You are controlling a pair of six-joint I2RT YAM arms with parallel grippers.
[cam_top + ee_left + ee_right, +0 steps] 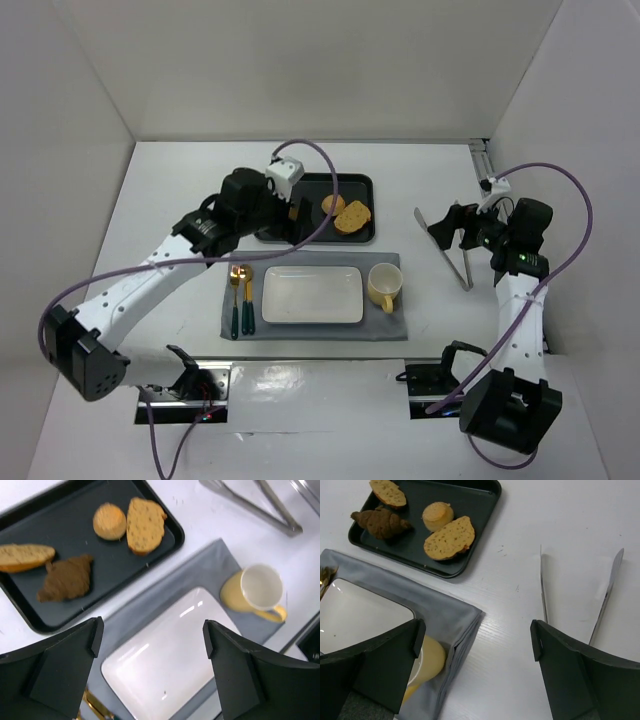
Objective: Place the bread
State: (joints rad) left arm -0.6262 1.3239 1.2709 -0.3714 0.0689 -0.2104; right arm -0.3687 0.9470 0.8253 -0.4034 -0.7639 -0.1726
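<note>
Two Claws Spread, Bread Slice Lying on the Tray

Both claws hold nothing. The left claw has its black fingers spread wide. From its wrist camera the gap between them frames the white rectangular plate. The right claw is spread just as wide above the white counter. The long metal tongs lie flat on the counter roughly beneath it, their arms splayed apart.

The flat golden-brown bread slice, darker along its crust edge, lies on the black rectangular tray. Seen from above, it sits in the tray's 3 o'clock half. The small round golden bun is at its 10 o'clock, just beside it and perhaps touching; the views do not settle which. In the tray's 9 o'clock half lie a dark brown croissant-shaped chunk and a pale crusty bread piece, both well apart from the slice. From above, the left arm hangs over that half and hides most of it.

At the tray's 6 o'clock the grey cloth placemat lies flat on the counter. The plate rests in its middle. The pale yellow mug stands upright at the plate's 3 o'clock, its handle turned toward 6 o'clock in the top view. At the plate's 9 o'clock two pieces of gold-headed cutlery with teal handles lie side by side.
</note>
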